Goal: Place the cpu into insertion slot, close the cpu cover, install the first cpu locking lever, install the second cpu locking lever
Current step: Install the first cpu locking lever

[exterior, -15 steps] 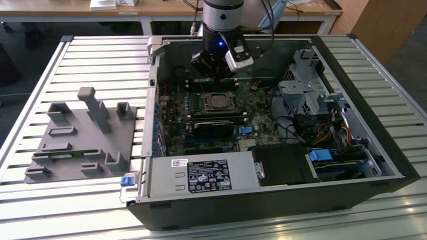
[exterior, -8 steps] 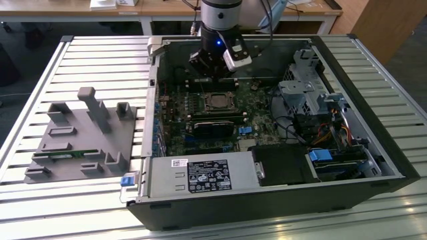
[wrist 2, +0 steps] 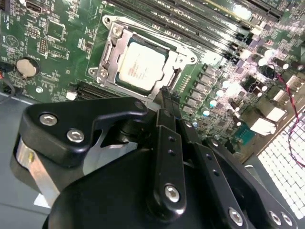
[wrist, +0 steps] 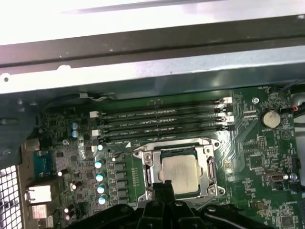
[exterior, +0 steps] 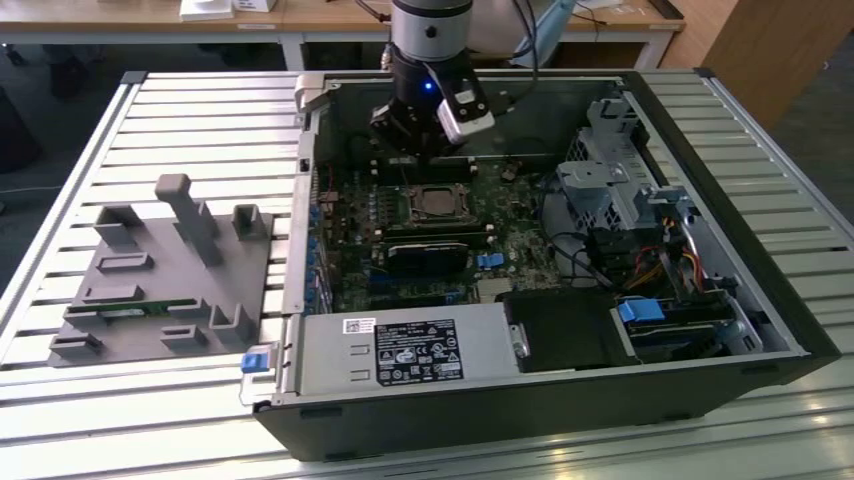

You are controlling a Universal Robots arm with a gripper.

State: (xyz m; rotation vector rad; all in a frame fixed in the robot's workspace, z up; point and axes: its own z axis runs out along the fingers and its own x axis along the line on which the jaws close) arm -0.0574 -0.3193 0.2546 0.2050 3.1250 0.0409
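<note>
The cpu [wrist 2: 141,65] lies flat in its socket on the green motherboard, dull silvery top up; I also see the cpu [wrist: 179,171] in the first wrist view and the cpu [exterior: 434,203] in the exterior view. The cpu cover [wrist 2: 180,56], a silvery frame, lies down around the chip; the cpu cover [wrist: 208,160] looks the same in the first wrist view. My gripper [wrist 2: 165,95] hovers at the socket's edge with its black fingers pressed together and nothing between them. In the exterior view the gripper [exterior: 424,155] hangs just behind the socket.
Memory slots [wrist: 162,121] run beside the socket and a coin battery [wrist: 270,118] sits nearby. The open case holds a power supply [exterior: 400,350] at the front and a drive cage [exterior: 614,190] on the exterior view's right. A grey fixture [exterior: 160,270] stands on the slatted table.
</note>
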